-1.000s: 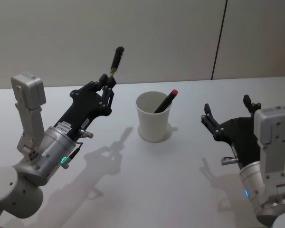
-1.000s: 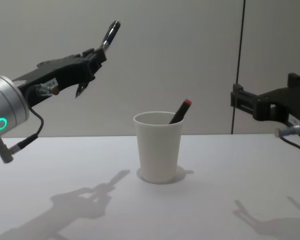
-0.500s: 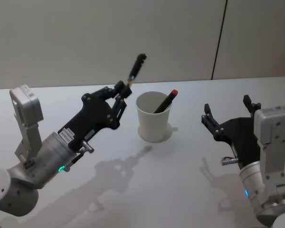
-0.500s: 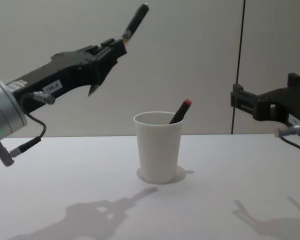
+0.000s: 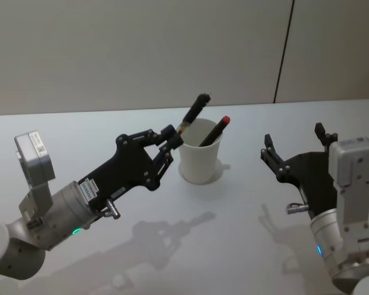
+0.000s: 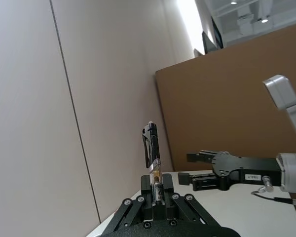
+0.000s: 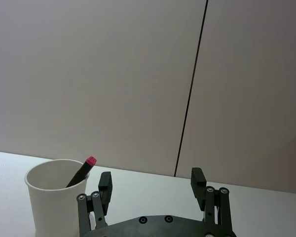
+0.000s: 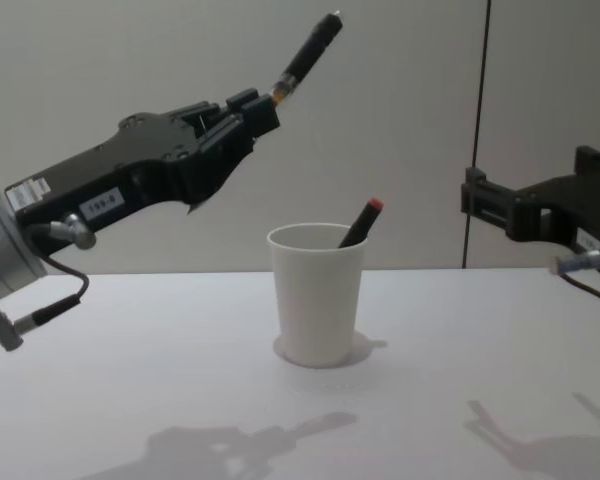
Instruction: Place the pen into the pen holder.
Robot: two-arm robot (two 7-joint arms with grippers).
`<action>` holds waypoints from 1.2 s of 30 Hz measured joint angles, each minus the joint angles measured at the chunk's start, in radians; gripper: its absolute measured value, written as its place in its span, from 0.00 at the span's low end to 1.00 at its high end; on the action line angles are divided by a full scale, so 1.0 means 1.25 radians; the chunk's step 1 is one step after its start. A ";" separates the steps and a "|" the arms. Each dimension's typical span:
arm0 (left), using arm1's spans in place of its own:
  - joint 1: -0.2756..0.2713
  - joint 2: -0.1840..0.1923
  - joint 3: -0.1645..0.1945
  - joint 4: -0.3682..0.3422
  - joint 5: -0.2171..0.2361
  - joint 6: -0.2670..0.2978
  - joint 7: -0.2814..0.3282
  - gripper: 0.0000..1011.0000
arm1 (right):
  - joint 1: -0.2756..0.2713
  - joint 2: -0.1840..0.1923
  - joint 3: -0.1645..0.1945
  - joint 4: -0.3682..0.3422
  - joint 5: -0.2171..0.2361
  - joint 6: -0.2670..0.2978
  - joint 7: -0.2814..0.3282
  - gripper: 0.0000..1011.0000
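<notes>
I hold the pen (image 8: 307, 55) pinched in my left gripper (image 8: 262, 108), upper centre of the chest view, above the pen holder (image 8: 317, 295); my right gripper (image 5: 294, 138) hangs wide open at right

I see a plain beige wall (image 5: 141, 49) with one dark vertical seam (image 5: 284, 52) behind a white bench (image 5: 234, 209); on the left wrist feed, a brown board (image 6: 227, 98) and a bright ceiling strip (image 6: 189, 15).
</notes>
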 joint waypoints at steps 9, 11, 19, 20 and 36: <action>-0.002 0.002 0.001 0.009 0.000 -0.015 -0.038 0.14 | -0.002 0.004 0.002 -0.002 0.008 -0.010 0.035 0.99; -0.002 0.002 0.001 0.010 0.000 -0.016 -0.042 0.14 | -0.002 0.005 0.003 -0.003 0.011 -0.013 0.045 0.99; -0.003 0.003 0.001 0.013 0.000 -0.023 -0.058 0.14 | -0.004 0.016 0.006 -0.010 0.037 -0.038 0.121 0.99; -0.003 0.003 0.001 0.013 0.000 -0.023 -0.058 0.14 | -0.004 0.017 0.006 -0.010 0.039 -0.039 0.127 0.99; -0.004 0.003 0.001 0.016 0.000 -0.027 -0.069 0.14 | 0.001 0.032 0.008 -0.011 0.122 -0.110 0.304 0.99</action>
